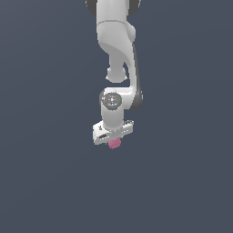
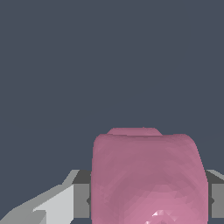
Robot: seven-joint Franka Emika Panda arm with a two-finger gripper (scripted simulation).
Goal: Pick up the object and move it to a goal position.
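**Pink block clamped in the gripper beneath the white arm**

The largest thing in sight is the plain, flat, dark slate-blue surface point(image 1: 41, 182) that fills the whole exterior view and the upper part of the wrist view. It has no visible edge, corner or marking in either picture, so nothing can be placed against its borders, and whether it is a bench top or a floor cannot be told.

Next in size is the glossy white, jointed robot arm point(image 1: 116, 41), which enters at the top edge of the exterior view and reaches downward through a rounded elbow with a dark band along its side toward the exterior view's right. Lower down sits a round grey joint cap, and under it the wrist ends in a broad white hand piece, slightly tilted.

Below that is the white gripper point(image 1: 113, 142) with grey inner pads point(image 2: 82, 199). In the wrist view the pads stand hard against both sides of the block, so the gripper is closed on it.

Smallest is the pink, roughly cube-shaped block with rounded, bumpy edges point(image 1: 114, 144) point(image 2: 148, 179). In the exterior view only its lower part peeks out below the hand piece, far narrower than the gripper body. In the wrist view it looms large, sitting squarely between the pads. Whether it rests on the surface or hangs clear of it cannot be told from either view.
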